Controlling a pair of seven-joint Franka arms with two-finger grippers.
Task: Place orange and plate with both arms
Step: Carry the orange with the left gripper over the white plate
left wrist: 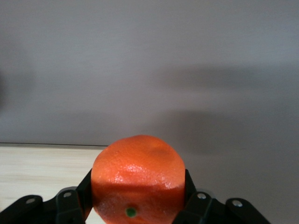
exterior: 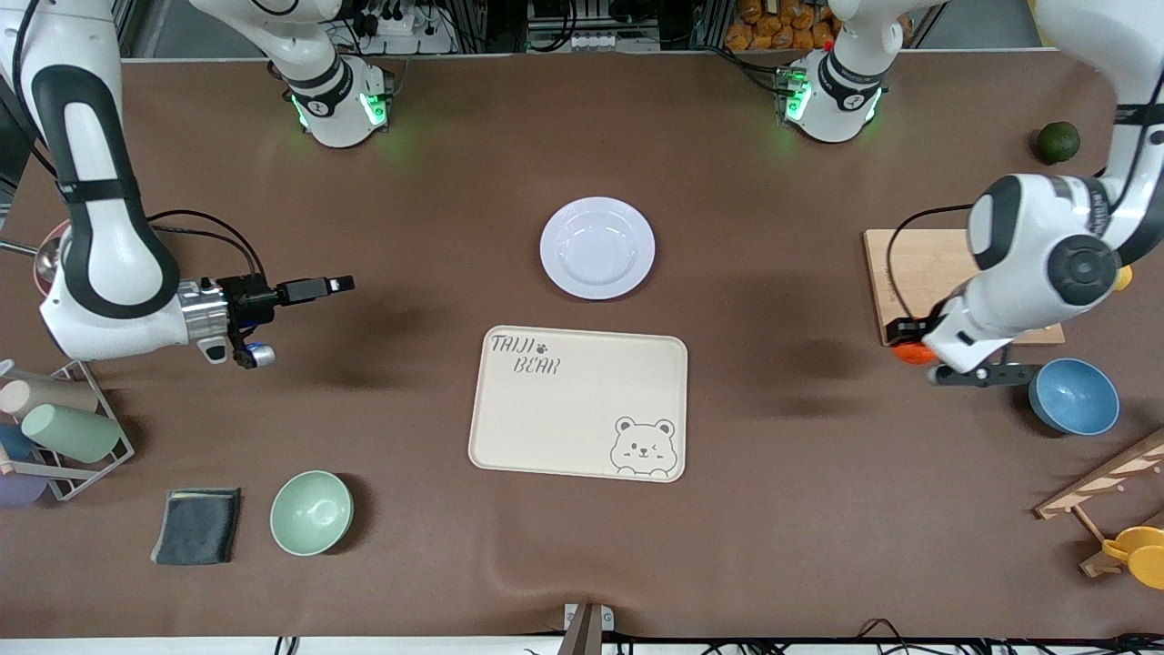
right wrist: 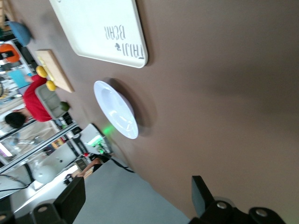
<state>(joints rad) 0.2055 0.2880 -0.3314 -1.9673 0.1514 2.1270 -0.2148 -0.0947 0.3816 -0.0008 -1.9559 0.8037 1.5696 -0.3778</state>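
Note:
The orange (exterior: 912, 353) is held in my left gripper (exterior: 917, 349), well above the table at the corner of a wooden board (exterior: 909, 273). In the left wrist view the orange (left wrist: 138, 172) fills the space between the black fingers (left wrist: 74, 200) of the left gripper (left wrist: 138, 196), with the board's edge under it. The pale plate (exterior: 597, 247) lies mid-table, farther from the front camera than the bear tray (exterior: 578, 401). My right gripper (exterior: 318, 287) is open and empty over bare table toward the right arm's end. Its wrist view shows the right gripper (right wrist: 135, 198), the plate (right wrist: 117, 109) and the tray (right wrist: 100, 28).
A blue bowl (exterior: 1073, 396) sits beside the left gripper. A dark green fruit (exterior: 1058, 142) lies farther from the camera at that end. A green bowl (exterior: 311, 512), a dark cloth (exterior: 195, 525) and a wire rack of cups (exterior: 55, 428) sit at the right arm's end.

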